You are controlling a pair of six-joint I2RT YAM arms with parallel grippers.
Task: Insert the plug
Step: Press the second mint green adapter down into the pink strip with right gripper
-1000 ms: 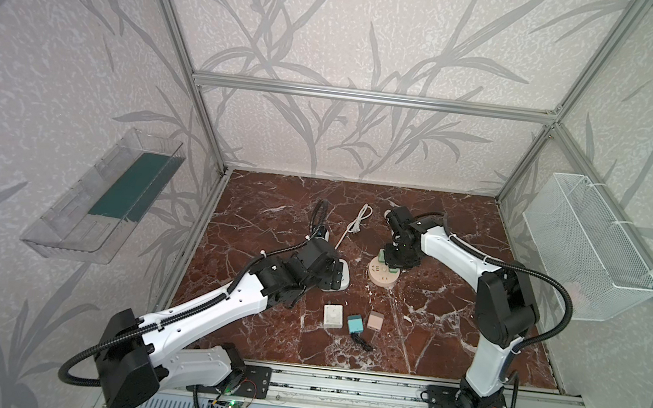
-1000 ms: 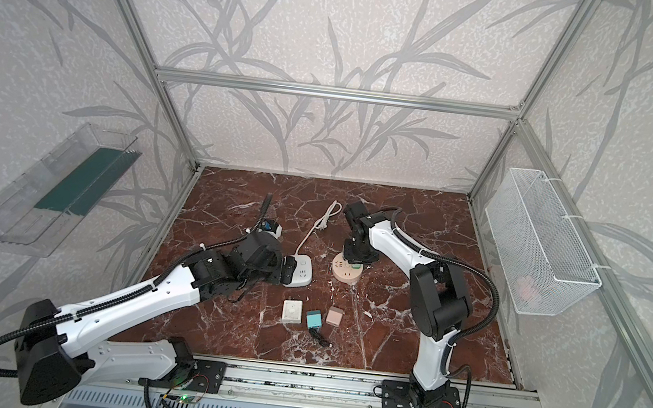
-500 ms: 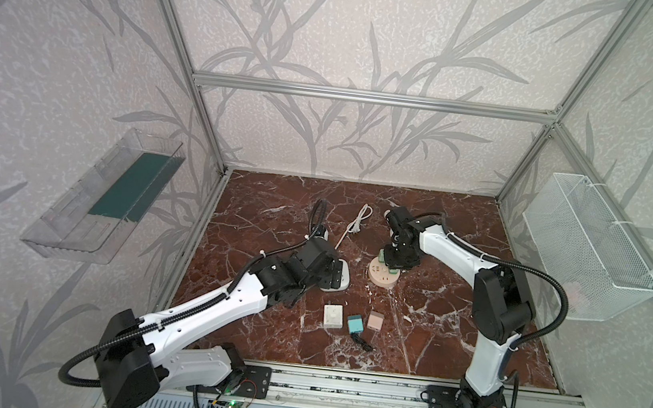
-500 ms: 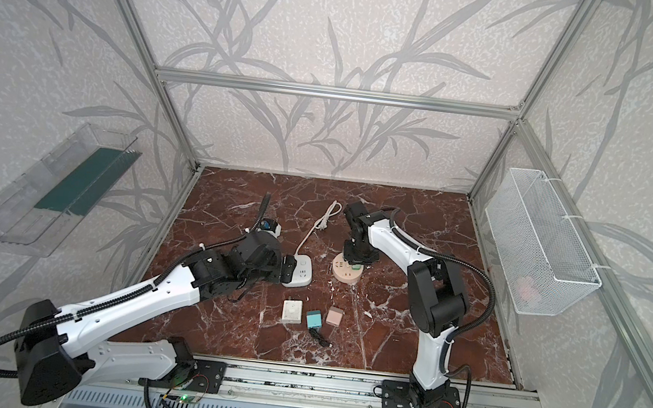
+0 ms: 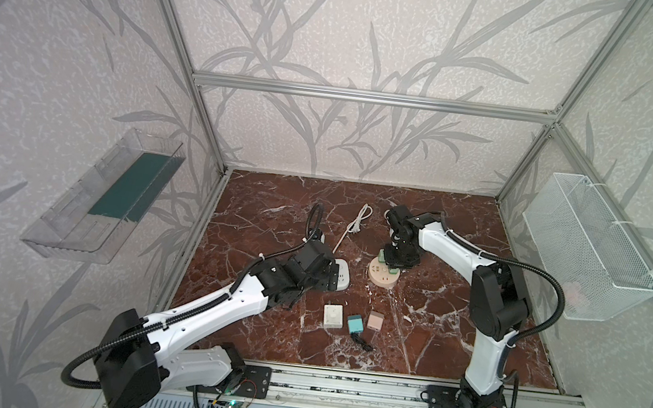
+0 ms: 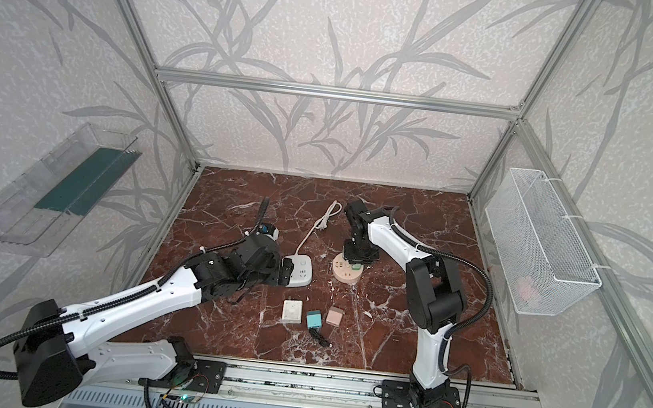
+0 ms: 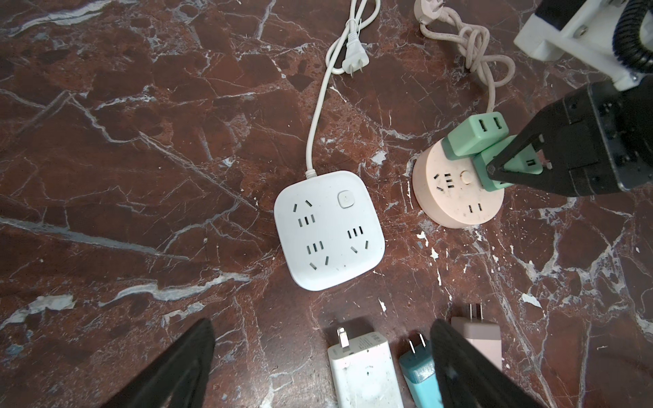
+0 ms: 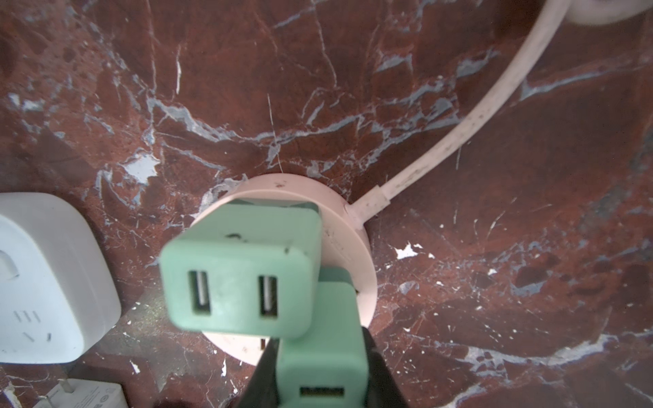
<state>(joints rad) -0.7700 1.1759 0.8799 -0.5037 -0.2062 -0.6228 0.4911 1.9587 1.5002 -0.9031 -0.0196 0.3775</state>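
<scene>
While right end effector (image 8: 321,381) clamps green plug (image 8: 335,318) over round socket (image 7: 456,201); left end effector (image 7: 321,326) gapes wide

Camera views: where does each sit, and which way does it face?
Top views: high behind the bases, facing down onto the marble floor; left arm, right arm whole.
Left wrist: faces down on the white power strip; open left claw shows.
Right wrist: close above the round socket; right claw grips a green plug.
Shared: both wrist views show socket and strip.
</scene>
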